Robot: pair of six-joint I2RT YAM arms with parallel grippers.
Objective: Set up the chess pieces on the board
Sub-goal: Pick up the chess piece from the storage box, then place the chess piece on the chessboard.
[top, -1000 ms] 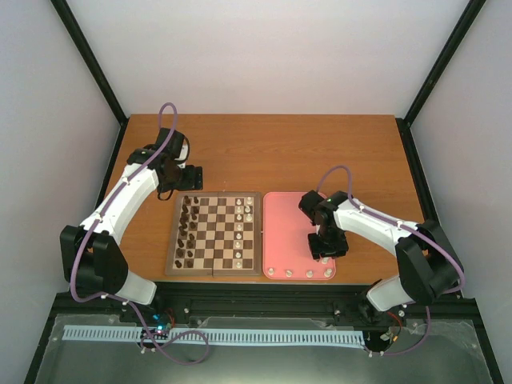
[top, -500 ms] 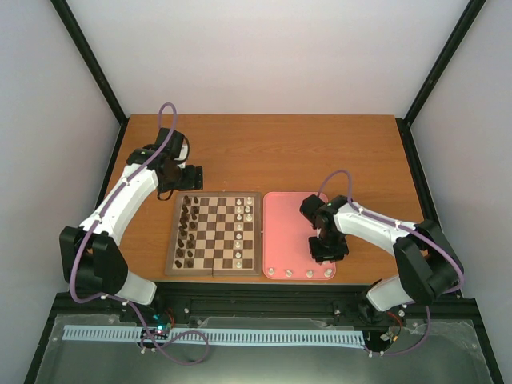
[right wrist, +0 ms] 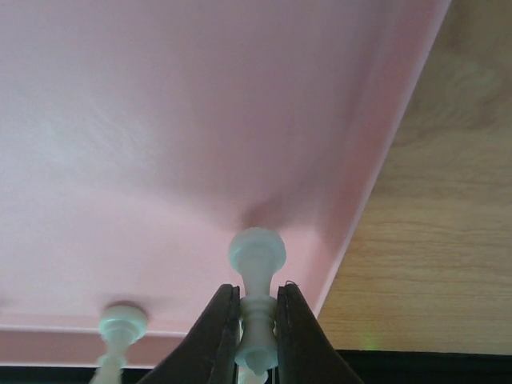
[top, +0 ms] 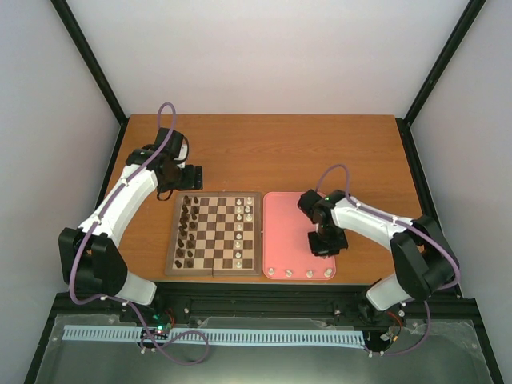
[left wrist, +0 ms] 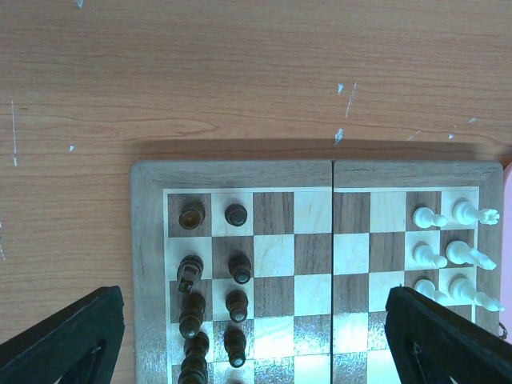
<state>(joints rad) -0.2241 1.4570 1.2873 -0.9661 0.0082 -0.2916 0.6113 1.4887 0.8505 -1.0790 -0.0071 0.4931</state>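
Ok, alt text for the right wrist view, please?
Two dark fingers pinch a small cream-white chess piece by its stem, a plain pink tray behind it. A second cream-white piece stands lower left; brown wooden table shows at right.

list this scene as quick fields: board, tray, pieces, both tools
board: wooden, checkered, beside the pink tray on the left arm's side
dark pieces: standing in two lines along the board's left side
white pieces: some on the board's right side, a row along the tray's near edge
left tool: open, empty, near the board's far edge
right tool: shut on a white piece near the tray's right edge
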